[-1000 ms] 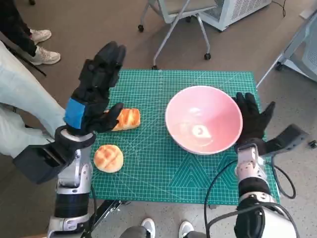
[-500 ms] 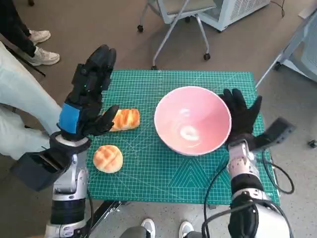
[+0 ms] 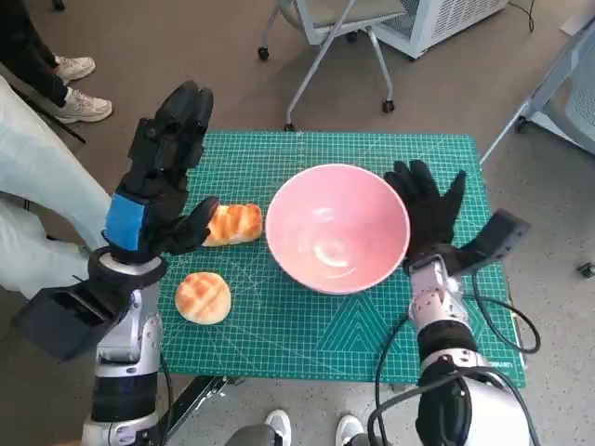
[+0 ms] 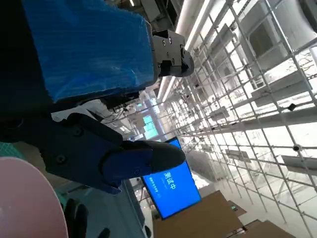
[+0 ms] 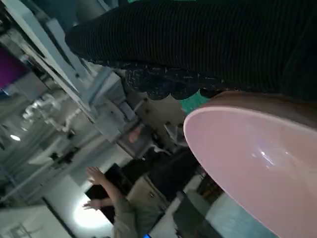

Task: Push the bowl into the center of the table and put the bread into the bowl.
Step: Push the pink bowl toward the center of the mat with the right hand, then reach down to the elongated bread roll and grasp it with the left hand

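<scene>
The pink bowl (image 3: 337, 227) sits near mid-table (image 3: 307, 321); the right hand (image 3: 426, 209) presses its side, fingers spread; the left hand (image 3: 158, 177) hovers open-fingered beside the bread (image 3: 232, 224).

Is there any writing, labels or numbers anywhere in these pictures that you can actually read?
Blue screen, left wrist view: large white characters, "测试中" ("testing"), with a smaller line too small to read.
Smaller lit panel behind it: marks too blurred to read.
Green cutting mat: printed grid lines and triangles; any numbers are too small to read.
Pink bowl, bread rolls and both hands: no writing visible.
</scene>
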Robot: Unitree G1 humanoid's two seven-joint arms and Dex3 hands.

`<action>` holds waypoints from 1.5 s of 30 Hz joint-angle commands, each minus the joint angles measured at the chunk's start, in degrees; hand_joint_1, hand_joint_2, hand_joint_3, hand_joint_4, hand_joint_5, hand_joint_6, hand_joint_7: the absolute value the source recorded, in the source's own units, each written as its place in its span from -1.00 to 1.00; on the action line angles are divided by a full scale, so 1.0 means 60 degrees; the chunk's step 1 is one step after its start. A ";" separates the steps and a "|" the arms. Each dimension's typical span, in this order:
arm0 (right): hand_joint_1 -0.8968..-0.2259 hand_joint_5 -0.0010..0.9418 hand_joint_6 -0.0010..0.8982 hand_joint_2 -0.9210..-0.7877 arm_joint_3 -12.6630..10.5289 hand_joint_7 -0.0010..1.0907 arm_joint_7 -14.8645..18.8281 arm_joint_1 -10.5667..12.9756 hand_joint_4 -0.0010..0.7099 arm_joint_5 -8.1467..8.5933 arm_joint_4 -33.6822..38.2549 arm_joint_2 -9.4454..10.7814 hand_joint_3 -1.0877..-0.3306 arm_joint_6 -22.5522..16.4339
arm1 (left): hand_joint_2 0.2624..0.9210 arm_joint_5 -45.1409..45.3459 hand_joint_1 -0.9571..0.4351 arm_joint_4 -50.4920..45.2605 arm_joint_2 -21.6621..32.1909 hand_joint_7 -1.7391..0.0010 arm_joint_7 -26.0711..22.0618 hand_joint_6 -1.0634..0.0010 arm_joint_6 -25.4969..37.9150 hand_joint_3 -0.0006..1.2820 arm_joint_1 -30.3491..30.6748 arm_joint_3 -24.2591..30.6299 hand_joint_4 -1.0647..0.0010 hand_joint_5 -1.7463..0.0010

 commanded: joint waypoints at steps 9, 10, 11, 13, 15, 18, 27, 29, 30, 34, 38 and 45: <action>-0.01 -0.99 -0.60 -1.00 0.0220 -0.77 0.0085 -0.0032 -0.79 -0.0221 0.0052 -0.0184 -0.28 -0.0027 | 1.00 0.0220 -0.53 0.0121 -0.0081 0.59 0.0136 0.97 -0.0113 -0.25 0.0021 -0.0160 0.84 1.00; -0.02 -0.99 -0.59 -1.00 0.0241 -0.77 0.0089 -0.0037 -0.77 -0.0234 0.0037 -0.0221 -0.26 -0.0065 | 1.00 0.0227 -0.54 0.0123 -0.0077 0.59 0.0139 0.97 -0.0122 -0.25 0.0027 -0.0162 0.84 1.00; -0.03 -0.98 -0.57 -1.00 0.0275 -0.77 0.0096 -0.0049 -0.76 -0.0264 0.0008 -0.0276 -0.24 -0.0143 | 1.00 0.0219 -0.54 0.0128 -0.0072 0.59 0.0136 0.97 -0.0131 -0.25 0.0031 -0.0159 0.84 1.00; -0.05 -0.97 -0.55 -1.00 0.0342 -0.76 0.0121 -0.0081 -0.73 -0.0332 -0.0053 -0.0361 -0.22 -0.0311 | 1.00 0.0198 -0.54 0.0173 -0.0071 0.59 0.0125 0.97 -0.0159 -0.25 0.0022 -0.0158 0.84 1.00; -0.07 -0.97 -0.53 -1.00 0.0450 -0.76 0.0163 -0.0131 -0.71 -0.0434 -0.0140 -0.0430 -0.20 -0.0550 | 1.00 0.0160 -0.54 0.0227 -0.0082 0.59 0.0111 0.96 -0.0172 -0.25 -0.0004 -0.0164 0.84 1.00; -0.06 -0.97 -0.49 -1.00 0.0709 -0.75 0.0267 -0.0204 -0.69 -0.0688 -0.0298 -0.0508 -0.19 -0.1031 | 1.00 0.0090 -0.54 0.0302 -0.0122 0.58 0.0090 0.95 -0.0160 -0.25 -0.0072 -0.0185 0.83 1.00; -0.10 -0.95 -0.45 -1.00 0.1823 -0.74 0.1227 -0.0038 -0.60 -0.1490 -0.1307 -0.0736 -0.21 -0.3619 | 1.00 -0.0022 -0.53 0.0691 -0.0399 0.57 -0.0032 0.95 -0.0204 -0.24 -0.0533 -0.0407 0.82 0.99; -0.11 -0.94 -0.45 -1.00 0.2037 -0.74 0.1363 0.0037 -0.56 -0.1579 -0.1673 -0.0752 -0.19 -0.4061 | 1.00 -0.0029 -0.52 0.0740 -0.0449 0.57 -0.0055 0.96 -0.0166 -0.24 -0.0654 -0.0465 0.82 0.99; -0.14 -0.94 -0.45 -1.00 0.2116 -0.74 0.1438 0.0068 -0.53 -0.1589 -0.1827 -0.0759 -0.17 -0.4207 | 1.00 -0.0033 -0.52 0.0766 -0.0466 0.57 -0.0067 0.96 -0.0145 -0.23 -0.0710 -0.0486 0.82 1.00; -0.21 -0.94 -0.44 -1.00 0.2472 -0.72 0.1960 0.0376 -0.49 -0.1505 -0.2861 -0.0817 -0.09 -0.4595 | 1.00 -0.0055 -0.52 0.0891 -0.0536 0.57 -0.0130 0.98 -0.0057 -0.23 -0.0968 -0.0570 0.83 1.00; -0.26 -0.95 -0.43 -1.00 0.2821 -0.70 0.2352 0.0846 -0.50 -0.1368 -0.4150 -0.0886 -0.07 -0.4682 | 1.00 -0.0082 -0.51 0.1003 -0.0642 0.54 -0.0210 1.00 -0.0013 -0.23 -0.1186 -0.0658 0.84 1.00; -0.31 -0.97 -0.47 -1.00 0.3327 -0.63 0.2571 0.1776 -0.49 -0.0958 -0.6608 -0.0925 -0.10 -0.4291 | 1.00 -0.0100 -0.50 0.1142 -0.0736 0.52 -0.0368 1.00 0.0062 -0.22 -0.1541 -0.0805 0.83 1.00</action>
